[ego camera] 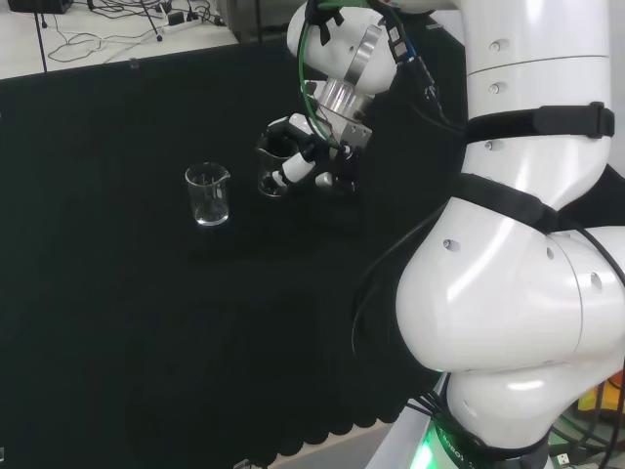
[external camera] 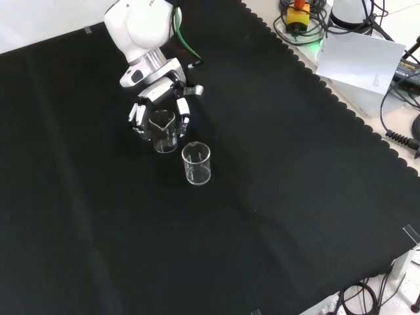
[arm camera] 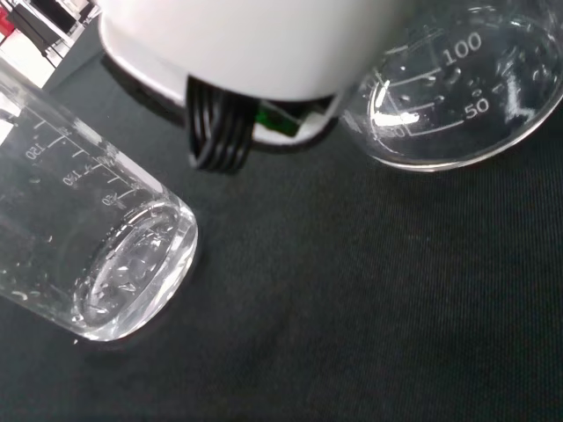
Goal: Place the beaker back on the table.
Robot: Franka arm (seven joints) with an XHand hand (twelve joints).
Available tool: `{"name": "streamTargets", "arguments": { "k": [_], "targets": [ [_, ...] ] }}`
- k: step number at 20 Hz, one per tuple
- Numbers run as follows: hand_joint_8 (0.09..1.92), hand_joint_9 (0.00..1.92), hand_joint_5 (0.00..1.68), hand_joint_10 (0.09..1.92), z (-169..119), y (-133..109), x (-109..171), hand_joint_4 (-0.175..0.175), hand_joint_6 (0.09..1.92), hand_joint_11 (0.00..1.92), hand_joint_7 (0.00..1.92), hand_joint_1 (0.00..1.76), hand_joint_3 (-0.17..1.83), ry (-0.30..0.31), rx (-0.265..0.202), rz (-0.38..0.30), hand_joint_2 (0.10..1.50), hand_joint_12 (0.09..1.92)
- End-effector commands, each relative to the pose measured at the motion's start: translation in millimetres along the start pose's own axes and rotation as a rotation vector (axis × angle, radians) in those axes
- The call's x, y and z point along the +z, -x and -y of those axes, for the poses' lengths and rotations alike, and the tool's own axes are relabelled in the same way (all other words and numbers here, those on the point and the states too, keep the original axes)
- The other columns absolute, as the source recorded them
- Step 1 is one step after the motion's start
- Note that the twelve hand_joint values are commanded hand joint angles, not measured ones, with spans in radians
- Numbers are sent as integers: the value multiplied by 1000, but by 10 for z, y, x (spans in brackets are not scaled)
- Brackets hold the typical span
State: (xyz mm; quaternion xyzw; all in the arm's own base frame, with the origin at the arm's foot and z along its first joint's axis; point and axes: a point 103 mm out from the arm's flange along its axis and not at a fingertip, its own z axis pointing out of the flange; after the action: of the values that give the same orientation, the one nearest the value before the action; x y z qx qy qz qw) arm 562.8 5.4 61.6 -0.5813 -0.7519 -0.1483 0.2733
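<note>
Nearest the front camera, bare black cloth (external camera: 262, 249) runs up to the glassware. Reading the front view left to right: the hand (external camera: 159, 108) comes in from twelve o'clock under the arm (external camera: 141, 26), its fingers (external camera: 184, 108) curled round a clear beaker (external camera: 163, 130); just beside that, at about four o'clock from it, a second beaker (external camera: 196, 163) stands upright on the cloth. In the head view the order flips: the free one (ego camera: 208, 193) sits at nine o'clock from the hand (ego camera: 293, 156), a little apart, and the held one (ego camera: 274, 168) is hard to make out among the fingers. The wrist view shows the two glass bases, one (arm camera: 114, 272) close and the other (arm camera: 453, 97) farther off, both low over the cloth; whether the held one touches it I cannot tell. It looks nearly upright, so I judge the set-down is close but not finished. The risk is the neighbour: the two glasses are near each other, and fingers spreading on release, or the hand drifting toward four o'clock in the front view, could knock the free one over. Letting go while the base is off the cloth or tilted could tip the held one too.
</note>
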Motion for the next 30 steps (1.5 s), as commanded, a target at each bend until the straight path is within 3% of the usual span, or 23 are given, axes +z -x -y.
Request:
{"name": "streamTargets", "arguments": {
  "k": [1,9,14,23,30],
  "targets": [
    [783,777,605,584,-4,-29,26,-59,854,417,679,1070,719,-29,-3,21,479,1320],
    [791,711,566,617,-2,-148,-24,-60,828,363,635,1049,692,-33,-10,29,496,1343],
    [820,501,395,687,15,-239,-121,-66,608,107,424,975,620,-49,-8,47,488,1423],
    [813,358,370,738,282,-580,-597,-70,443,0,299,912,565,-20,-9,119,497,1443],
    [798,335,372,745,642,-750,-933,-71,389,0,277,897,539,17,22,171,509,1441]
  ]
}}
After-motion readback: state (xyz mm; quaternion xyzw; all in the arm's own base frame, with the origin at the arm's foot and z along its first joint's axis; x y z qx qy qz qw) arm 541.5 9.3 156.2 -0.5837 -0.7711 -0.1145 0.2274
